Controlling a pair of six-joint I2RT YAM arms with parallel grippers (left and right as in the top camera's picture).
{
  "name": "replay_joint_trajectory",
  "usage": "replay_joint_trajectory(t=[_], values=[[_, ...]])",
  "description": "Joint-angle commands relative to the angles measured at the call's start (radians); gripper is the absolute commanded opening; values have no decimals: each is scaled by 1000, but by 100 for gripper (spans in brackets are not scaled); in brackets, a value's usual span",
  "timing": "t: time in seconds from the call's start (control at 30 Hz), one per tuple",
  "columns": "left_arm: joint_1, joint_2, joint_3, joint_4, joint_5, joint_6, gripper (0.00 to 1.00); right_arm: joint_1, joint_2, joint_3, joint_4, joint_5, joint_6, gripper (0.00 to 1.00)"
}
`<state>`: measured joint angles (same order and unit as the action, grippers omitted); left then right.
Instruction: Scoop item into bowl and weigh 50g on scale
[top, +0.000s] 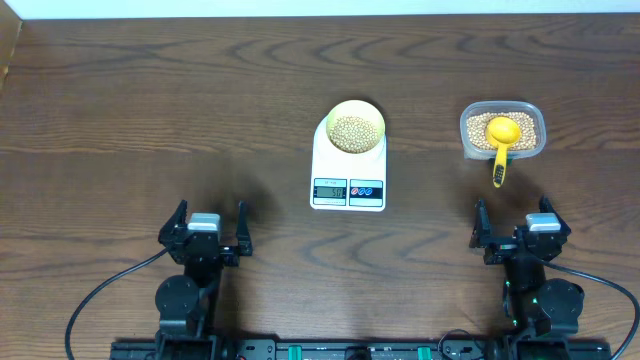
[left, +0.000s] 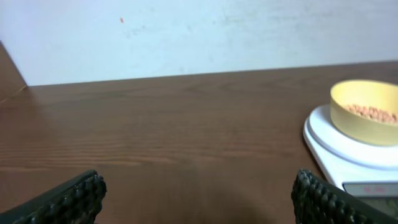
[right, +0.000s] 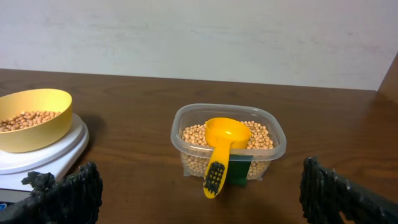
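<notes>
A pale-yellow bowl (top: 355, 125) holding tan beans (top: 354, 132) sits on the white scale (top: 348, 175) at the table's middle; the display is lit but unreadable. The bowl also shows in the left wrist view (left: 364, 112) and the right wrist view (right: 32, 118). A clear tub (top: 502, 130) of beans (right: 260, 135) stands to the right, with a yellow scoop (top: 501, 140) resting in it, handle over the near rim (right: 217, 155). My left gripper (top: 204, 232) is open and empty near the front left. My right gripper (top: 522, 228) is open and empty, in front of the tub.
The dark wooden table (top: 150, 110) ends at a white wall at the back. Cables curve from both grippers out toward the front corners.
</notes>
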<state>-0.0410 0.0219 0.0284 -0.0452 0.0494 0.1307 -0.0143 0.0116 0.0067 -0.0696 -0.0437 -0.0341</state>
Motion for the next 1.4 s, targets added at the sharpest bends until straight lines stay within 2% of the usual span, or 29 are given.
replay_joint_trajectory(t=[0.0, 0.17, 1.37], values=[[5, -21, -24, -28, -52, -43, 98, 8, -6, -1, -5, 11, -8, 99], [5, -21, -24, -28, -51, -107, 98, 8, -6, -1, -5, 11, -8, 99], [5, -15, -24, -27, -50, -106, 98, 8, -6, -1, -5, 11, -8, 99]])
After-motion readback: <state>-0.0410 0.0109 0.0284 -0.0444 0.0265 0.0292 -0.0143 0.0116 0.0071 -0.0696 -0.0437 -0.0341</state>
